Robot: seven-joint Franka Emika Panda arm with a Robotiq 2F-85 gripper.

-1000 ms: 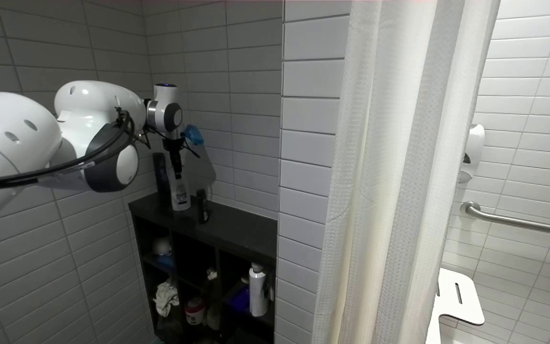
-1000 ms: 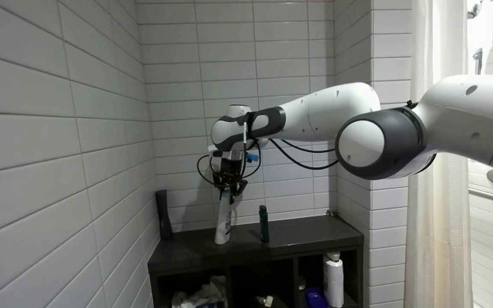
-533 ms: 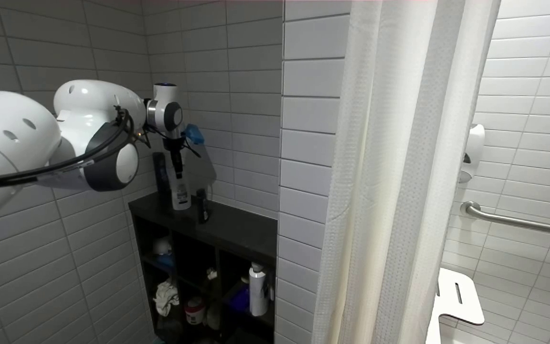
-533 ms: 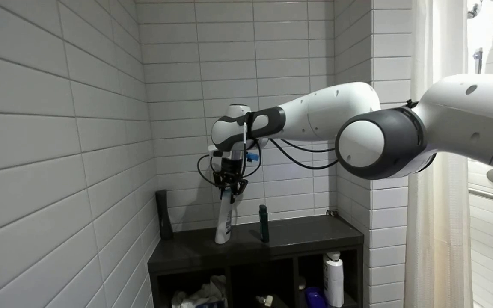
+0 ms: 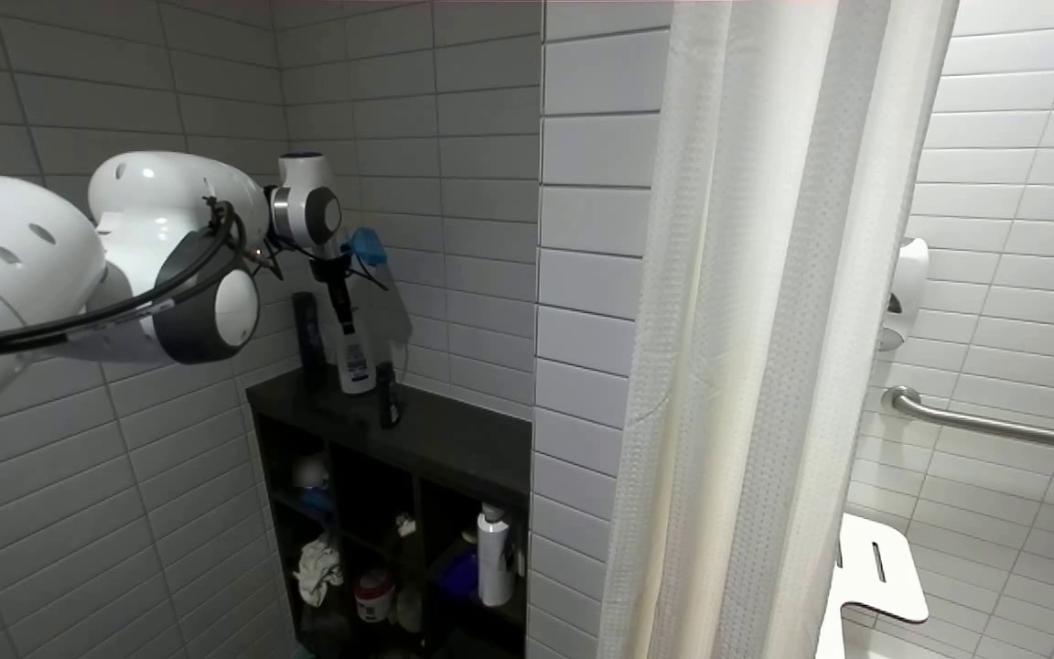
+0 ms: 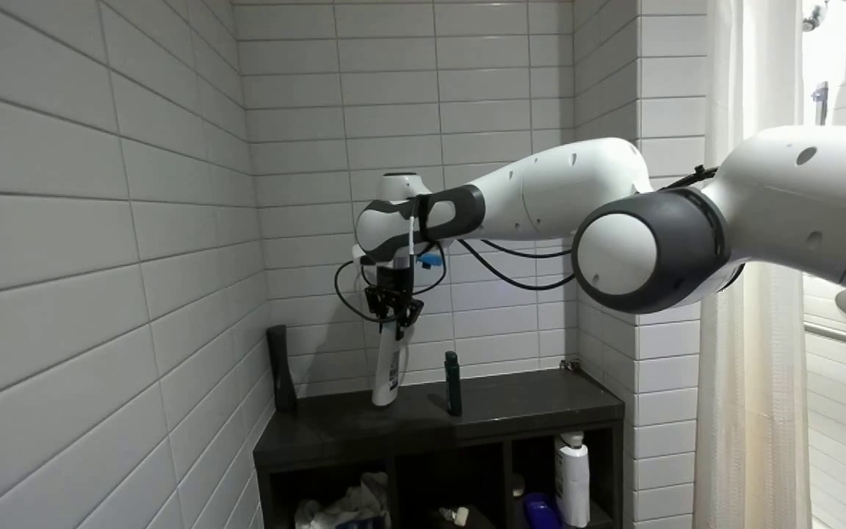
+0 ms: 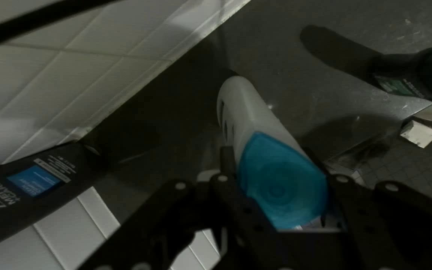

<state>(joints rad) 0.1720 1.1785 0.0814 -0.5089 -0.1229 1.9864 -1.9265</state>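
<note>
My gripper is shut on a white bottle with a translucent blue cap. In the wrist view the cap (image 7: pixel 281 183) sits between the two dark fingers of the gripper (image 7: pixel 270 155), and the white body (image 7: pixel 246 101) points away below. In both exterior views the gripper (image 6: pixel 395 330) (image 5: pixel 344 322) points down, with the bottle (image 6: pixel 388 371) (image 5: pixel 355 366) hanging tilted from it. The bottle's base is at or just above the dark shelf top; I cannot tell if it touches. The gripper covers the cap in the exterior views.
A dark green bottle (image 6: pixel 453 386) (image 7: pixel 396 73) stands beside the held bottle. A tall black bottle (image 6: pixel 280 367) (image 7: pixel 32 183) stands by the wall. The shelf unit's top (image 6: pixel 540 386) has cubbies below with a white bottle (image 6: pixel 573 481) and cloth (image 6: pixel 353 503). A curtain (image 5: pixel 756 275) hangs nearby.
The gripper and bottle have shifted a little. The bottle's base has moved up in both exterior views and the bottle leans more. The other bottles have not moved.
</note>
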